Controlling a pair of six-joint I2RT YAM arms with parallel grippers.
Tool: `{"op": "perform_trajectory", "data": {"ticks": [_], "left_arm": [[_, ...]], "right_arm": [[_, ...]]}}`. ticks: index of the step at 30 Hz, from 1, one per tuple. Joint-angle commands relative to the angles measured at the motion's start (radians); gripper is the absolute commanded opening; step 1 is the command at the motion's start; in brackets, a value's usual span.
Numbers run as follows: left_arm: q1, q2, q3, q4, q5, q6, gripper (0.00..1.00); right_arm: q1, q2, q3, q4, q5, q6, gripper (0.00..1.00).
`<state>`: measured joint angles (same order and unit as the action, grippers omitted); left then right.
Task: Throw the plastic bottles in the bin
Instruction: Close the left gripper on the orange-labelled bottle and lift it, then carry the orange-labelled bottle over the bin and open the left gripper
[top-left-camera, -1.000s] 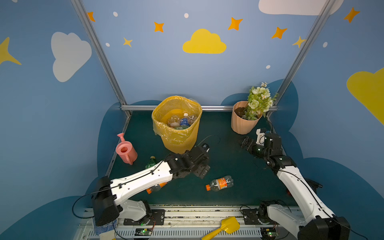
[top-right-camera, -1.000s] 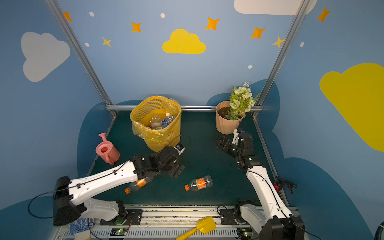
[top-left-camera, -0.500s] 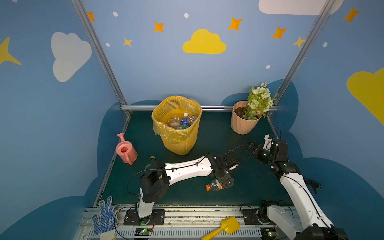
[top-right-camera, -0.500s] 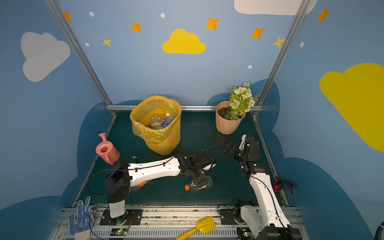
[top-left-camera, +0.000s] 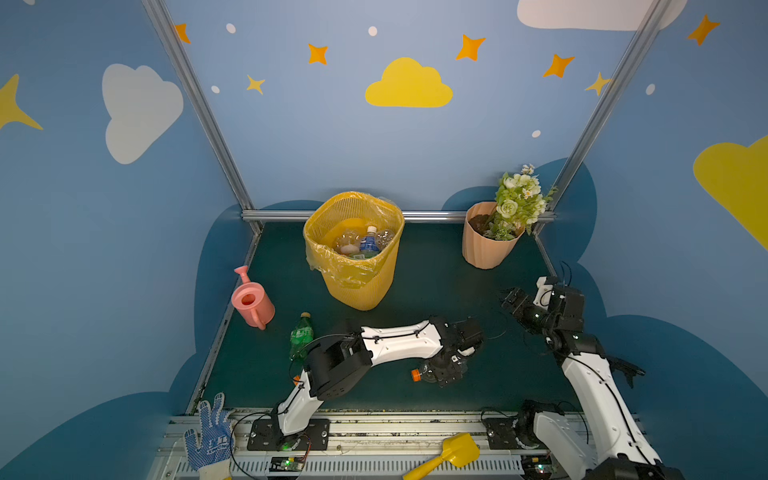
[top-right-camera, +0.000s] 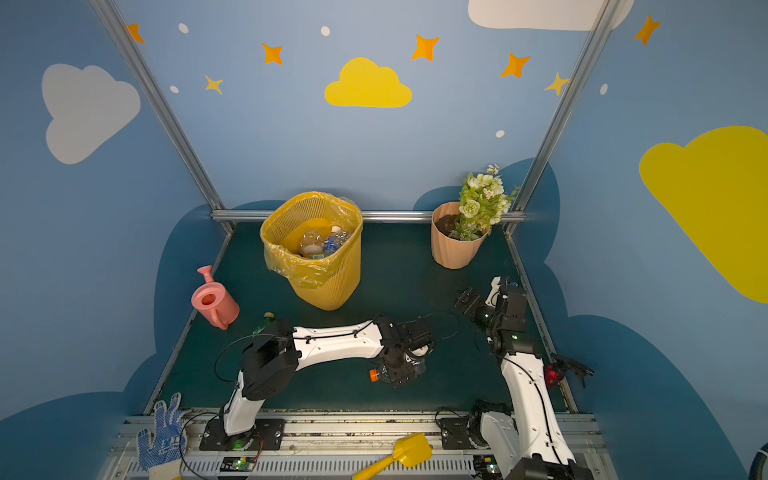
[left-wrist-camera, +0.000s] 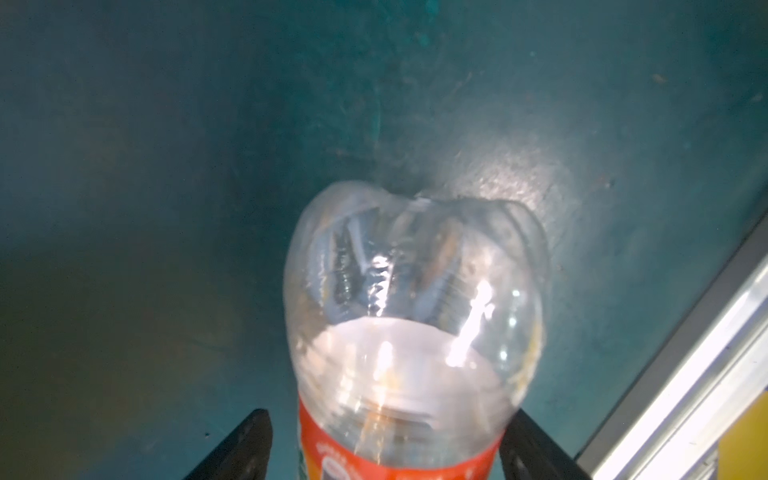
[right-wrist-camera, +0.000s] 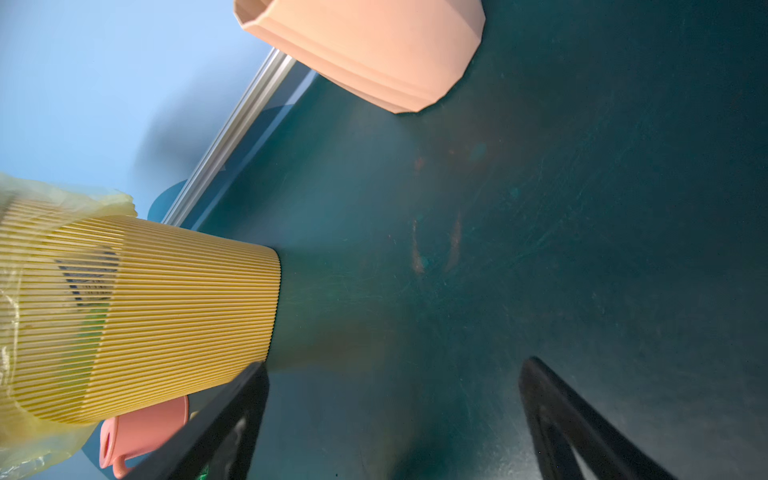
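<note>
A clear plastic bottle (top-left-camera: 428, 374) (top-right-camera: 387, 375) with an orange cap and orange label lies on the green mat in front of the bin. My left gripper (top-left-camera: 448, 371) (top-right-camera: 402, 371) is down over it. In the left wrist view the bottle (left-wrist-camera: 411, 324) lies between the black fingers of that gripper (left-wrist-camera: 388, 415); one finger touches it and a gap shows at the other. A green bottle (top-left-camera: 301, 334) (top-right-camera: 263, 323) lies by the left arm. The yellow bin (top-left-camera: 359, 282) (top-right-camera: 326, 282) (right-wrist-camera: 145, 316) holds several bottles (top-left-camera: 365, 243). My right gripper (top-left-camera: 513, 301) (top-right-camera: 467, 299) (right-wrist-camera: 395, 365) hangs open and empty at the right.
A pink watering can (top-left-camera: 251, 301) stands at the left edge of the mat. The peach pot with flowers (top-left-camera: 484, 249) (right-wrist-camera: 374, 45) stands at the back right. A blue-dotted glove (top-left-camera: 210, 436) and a yellow scoop (top-left-camera: 455, 453) lie on the front rail.
My left arm swung right from in front of the bin and came down over the orange-capped bottle, its jaws narrowing. The right arm drew back a little toward the front.
</note>
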<state>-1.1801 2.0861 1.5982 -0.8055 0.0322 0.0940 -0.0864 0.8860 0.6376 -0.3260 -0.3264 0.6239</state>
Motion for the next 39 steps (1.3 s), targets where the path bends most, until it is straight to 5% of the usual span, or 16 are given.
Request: {"op": "perform_trajectory", "data": {"ticks": [1, 6, 18, 29, 34, 39], "left_arm": [[0.0, 0.018, 0.028, -0.023, -0.011, 0.011, 0.76], [0.0, -0.014, 0.012, 0.006, -0.003, -0.001, 0.62], [0.015, -0.259, -0.141, 0.199, -0.074, -0.057, 0.55], [0.077, -0.732, -0.343, 0.488, -0.321, -0.092, 0.55], [0.085, -0.975, -0.459, 0.727, -0.506, 0.017, 0.55], [0.119, -1.12, -0.457, 0.945, -0.523, 0.278, 0.55]], "right_arm": [[-0.01, -0.007, -0.002, 0.014, -0.029, 0.011, 0.93], [-0.018, -0.012, -0.002, 0.012, -0.031, 0.013, 0.93], [-0.022, 0.001, -0.009, 0.037, -0.048, 0.045, 0.93], [-0.014, 0.066, -0.026, 0.143, -0.177, 0.066, 0.93], [0.01, 0.096, -0.02, 0.179, -0.199, 0.073, 0.93], [0.048, 0.116, 0.0, 0.197, -0.196, 0.071, 0.93]]}}
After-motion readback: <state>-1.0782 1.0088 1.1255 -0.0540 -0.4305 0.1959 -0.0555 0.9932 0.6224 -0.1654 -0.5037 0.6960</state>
